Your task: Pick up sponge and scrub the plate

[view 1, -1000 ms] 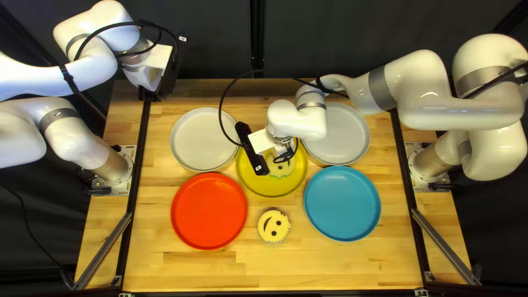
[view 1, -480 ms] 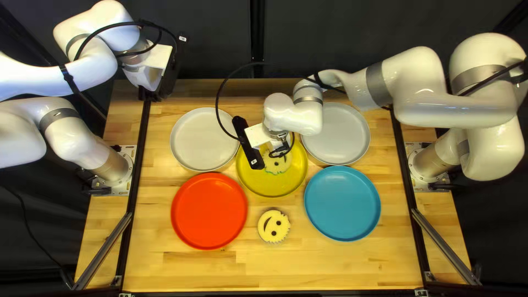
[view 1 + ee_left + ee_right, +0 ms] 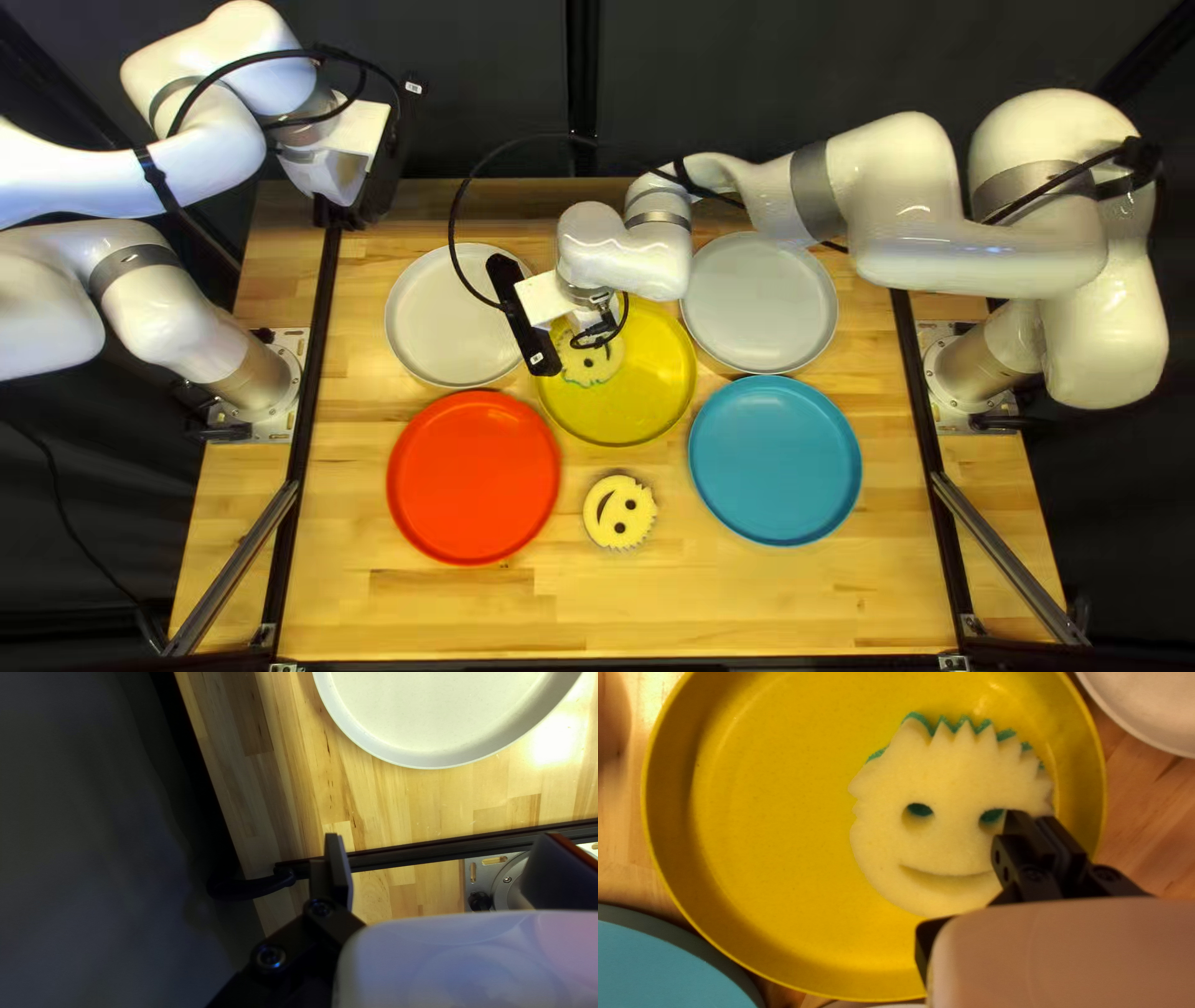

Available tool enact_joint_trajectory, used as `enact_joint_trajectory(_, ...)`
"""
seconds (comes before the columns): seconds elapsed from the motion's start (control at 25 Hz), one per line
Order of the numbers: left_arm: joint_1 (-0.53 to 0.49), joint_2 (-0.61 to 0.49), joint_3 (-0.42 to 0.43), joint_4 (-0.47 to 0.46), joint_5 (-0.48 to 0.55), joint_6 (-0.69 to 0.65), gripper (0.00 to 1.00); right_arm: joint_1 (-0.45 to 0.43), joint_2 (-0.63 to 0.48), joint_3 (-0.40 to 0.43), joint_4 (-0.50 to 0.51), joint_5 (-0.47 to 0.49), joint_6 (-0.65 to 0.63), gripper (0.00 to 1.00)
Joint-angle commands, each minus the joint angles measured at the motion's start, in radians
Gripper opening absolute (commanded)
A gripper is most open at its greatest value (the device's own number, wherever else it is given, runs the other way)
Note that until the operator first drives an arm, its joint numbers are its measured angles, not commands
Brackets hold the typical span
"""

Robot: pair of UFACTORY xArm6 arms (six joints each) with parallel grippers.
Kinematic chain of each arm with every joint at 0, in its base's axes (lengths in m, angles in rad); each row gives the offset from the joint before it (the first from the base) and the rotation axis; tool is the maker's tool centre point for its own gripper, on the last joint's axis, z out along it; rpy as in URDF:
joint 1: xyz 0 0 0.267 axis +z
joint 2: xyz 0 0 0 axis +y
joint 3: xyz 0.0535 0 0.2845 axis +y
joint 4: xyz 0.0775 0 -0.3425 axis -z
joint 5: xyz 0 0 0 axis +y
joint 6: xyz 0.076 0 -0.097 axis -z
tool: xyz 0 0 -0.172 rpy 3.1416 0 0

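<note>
While the sponge (image 3: 590, 362) is held within the yellow plate (image 3: 647, 388), toward that plate's left rim, it is gripped near one of its cut-out eyes by the right gripper (image 3: 600, 334), whose jaws are clenched on it. Its smiling, pale layer is turned up, and a teal layer is seen beneath its jagged edge, which is turned toward the near edge of the tabletop (image 3: 598, 622). Whether the whole underside is touching the plate cannot be told.

Above the far left corner of the tabletop, the left gripper (image 3: 337, 214) is held with its jaws spread apart and nothing between them. In its wrist view, a pale plate (image 3: 438, 317) is seen ahead of it.

That plate is set toward the far edge, to the left of the yellow one, and a grey plate (image 3: 769, 305) is set to the right. Closer to the near edge, a red plate (image 3: 473, 479) is placed on the left and a blue plate (image 3: 774, 461) on the right. Between these two, a second smiling sponge (image 3: 604, 523) is laid on the bare wood.
</note>
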State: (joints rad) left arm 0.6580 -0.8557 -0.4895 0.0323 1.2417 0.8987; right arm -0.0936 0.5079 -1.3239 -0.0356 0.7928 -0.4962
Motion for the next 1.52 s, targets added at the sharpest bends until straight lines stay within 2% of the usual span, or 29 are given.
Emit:
enact_joint_trajectory(0.04, 0.000, 0.000, 0.000, 0.000, 0.000, 0.000, 1.00, -0.020, -0.062, 0.100, 0.016, -0.032, -0.019, 0.00)
enact_joint_trajectory(0.24, 0.000, 0.000, 0.000, 0.000, 0.000, 0.000, 1.00, -0.038, -0.146, 0.223, 0.032, -0.053, -0.029, 0.00)
enact_joint_trajectory(0.48, 0.000, 0.000, 0.000, 0.000, 0.000, 0.000, 1.00, -0.052, -0.188, 0.283, 0.044, -0.055, -0.035, 0.00)
enact_joint_trajectory(1.12, 0.000, 0.000, 0.000, 0.000, 0.000, 0.000, 1.00, -0.070, 0.006, 0.004, 0.053, -0.008, -0.100, 0.00)
enact_joint_trajectory(1.32, 0.000, 0.000, 0.000, 0.000, 0.000, 0.000, 1.00, -0.076, 0.009, -0.003, 0.056, -0.005, -0.114, 0.00)
enact_joint_trajectory(1.52, 0.000, 0.000, 0.000, 0.000, 0.000, 0.000, 1.00, -0.069, -0.019, 0.038, 0.056, -0.012, -0.107, 0.00)
